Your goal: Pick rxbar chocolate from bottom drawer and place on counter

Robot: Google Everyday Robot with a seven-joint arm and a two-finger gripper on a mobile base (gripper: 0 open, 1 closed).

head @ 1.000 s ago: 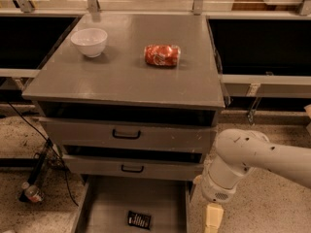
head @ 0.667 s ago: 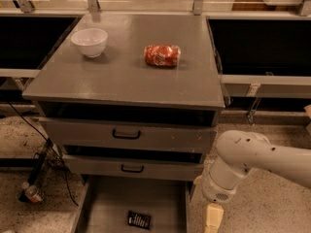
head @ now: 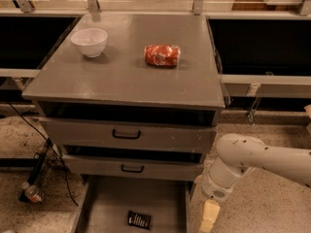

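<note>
Step in hand, as judged: approach. The rxbar chocolate (head: pixel 139 219) lies flat on the floor of the open bottom drawer (head: pixel 109 203). The gripper (head: pixel 209 218) hangs just outside the drawer's right wall, apart from the bar; whether it is open cannot be told. The next move calls for swinging in over the bar.
</note>
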